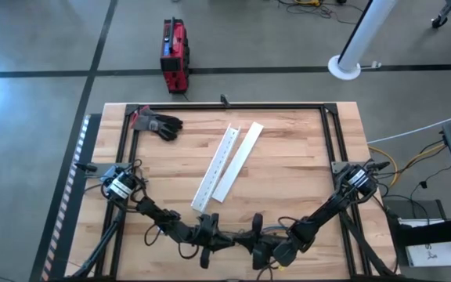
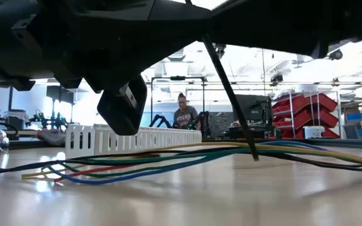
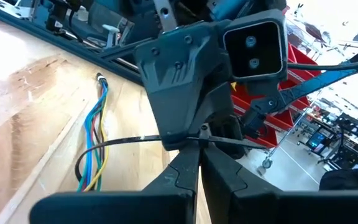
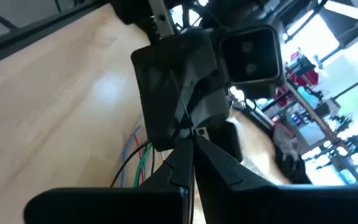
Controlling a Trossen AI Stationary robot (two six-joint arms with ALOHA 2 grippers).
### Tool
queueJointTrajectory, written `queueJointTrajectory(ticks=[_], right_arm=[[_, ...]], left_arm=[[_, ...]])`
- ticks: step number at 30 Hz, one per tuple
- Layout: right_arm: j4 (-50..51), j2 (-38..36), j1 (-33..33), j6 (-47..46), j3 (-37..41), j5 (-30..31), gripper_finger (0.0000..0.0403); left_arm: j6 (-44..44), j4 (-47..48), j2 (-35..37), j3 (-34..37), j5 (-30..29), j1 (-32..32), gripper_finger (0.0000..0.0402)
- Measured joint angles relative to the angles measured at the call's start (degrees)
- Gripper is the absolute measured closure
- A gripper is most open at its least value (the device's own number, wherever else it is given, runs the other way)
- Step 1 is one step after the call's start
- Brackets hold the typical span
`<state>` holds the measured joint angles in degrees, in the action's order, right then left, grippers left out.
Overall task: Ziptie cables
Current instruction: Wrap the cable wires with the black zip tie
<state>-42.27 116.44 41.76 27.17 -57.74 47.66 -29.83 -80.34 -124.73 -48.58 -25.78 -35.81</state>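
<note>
Cables (image 2: pixel 168 160) lie loose on your table's (image 1: pixel 288 164) near edge, and both grippers meet over them: left gripper (image 3: pixel 197 152) and right gripper (image 4: pixel 191 134) each pinch a thin black ziptie (image 3: pixel 123 142) with fingers together.

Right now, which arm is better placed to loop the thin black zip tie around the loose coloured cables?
Probably left. The left claw is shut on the thin black zip tie, whose free end curls toward the loose coloured cables beside it. The right claw pinches the same tie, facing it.
</note>
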Motion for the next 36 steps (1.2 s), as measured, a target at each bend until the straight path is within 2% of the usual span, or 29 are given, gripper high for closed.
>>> queueJointTrajectory(ticks=[5,18,24,29,33,36], right_arm=[[0.9,0.0,0.2,3.3,-1.6,0.0,0.0403],[8.4,0.0,1.1,4.2,-4.9,-0.5,0.0403],[10.6,-0.1,1.1,-2.3,-4.7,-0.1,0.0399],[19.5,-1.6,1.1,-12.0,-6.0,-1.5,0.0354],[32.4,-3.2,0.7,-18.8,-9.2,-6.7,0.0303],[38.4,-3.9,0.6,-18.9,-11.8,-10.2,0.0272]], left_arm=[[-0.8,0.4,0.0,0.0,0.1,0.0,0.0402],[-1.0,0.8,0.0,0.0,0.7,-0.1,0.0401],[2.8,1.4,0.0,0.0,0.8,0.0,0.0402],[4.5,2.6,-0.1,0.0,0.9,0.0,0.0401],[5.7,4.3,-0.1,-0.5,0.7,0.1,0.0401],[6.7,7.3,-0.1,-2.2,0.9,0.1,0.0401]])
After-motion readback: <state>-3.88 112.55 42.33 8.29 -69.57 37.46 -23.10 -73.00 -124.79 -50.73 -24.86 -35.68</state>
